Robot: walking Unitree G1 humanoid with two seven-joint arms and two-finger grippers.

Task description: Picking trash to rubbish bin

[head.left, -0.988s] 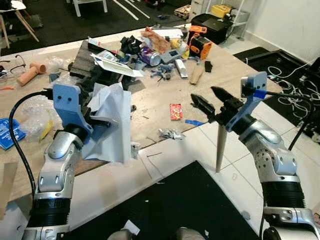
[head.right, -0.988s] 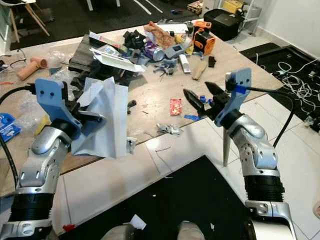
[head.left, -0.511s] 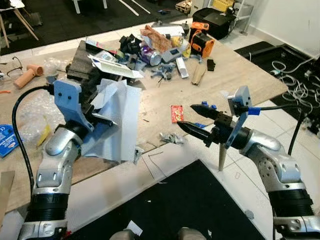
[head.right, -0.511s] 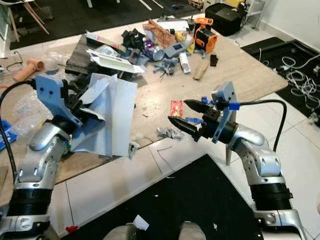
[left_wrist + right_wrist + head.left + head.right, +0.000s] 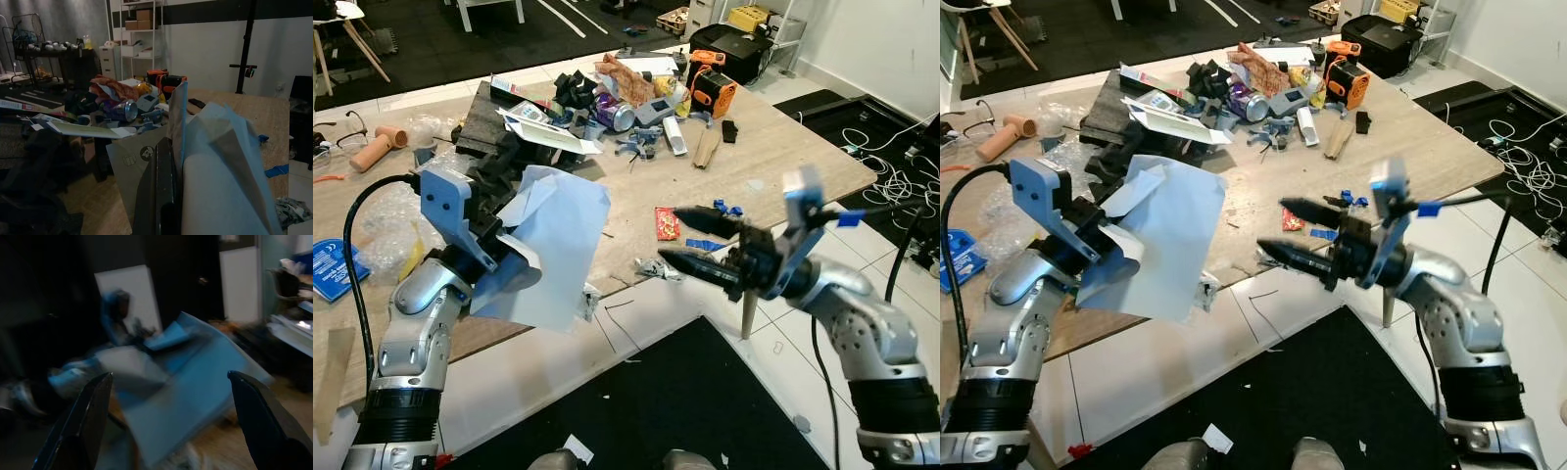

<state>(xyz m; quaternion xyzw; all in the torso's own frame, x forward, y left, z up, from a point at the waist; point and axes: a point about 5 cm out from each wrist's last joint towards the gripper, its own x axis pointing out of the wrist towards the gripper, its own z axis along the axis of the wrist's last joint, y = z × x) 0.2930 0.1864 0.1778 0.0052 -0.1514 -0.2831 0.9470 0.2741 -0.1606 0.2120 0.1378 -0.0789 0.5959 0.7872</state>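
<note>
Two arms are up in front of me over the near edge of the desk (image 5: pixel 783 137). My left gripper (image 5: pixel 504 257) has its jaws clamped on a pale blue sheet of paper (image 5: pixel 553 245), held up off the desk and hanging crumpled, with a white folded corner at the top. In the left wrist view the paper (image 5: pixel 220 176) fills the side next to one black finger (image 5: pixel 164 196). My right gripper (image 5: pixel 690 240) is turned sideways toward the paper, jaws spread wide with nothing between them; the right wrist view, blurred, shows both fingertips (image 5: pixel 80 431) far apart with the blue sheet (image 5: pixel 190 396) beyond them.

Just beside the right gripper, on the desk edge, lies a small crumpled silver wrapper (image 5: pixel 653 267). A little farther in are a red packet (image 5: pixel 666 222) and blue scraps (image 5: pixel 702 244).

Farther back a heap of clutter sits on the desk: a crushed purple can (image 5: pixel 614 115), an orange and black tool (image 5: pixel 713 92) and black foam pieces (image 5: pixel 570 88). To my left lie clear bubble wrap (image 5: pixel 377 230) and a cardboard tube (image 5: pixel 380 149).
</note>
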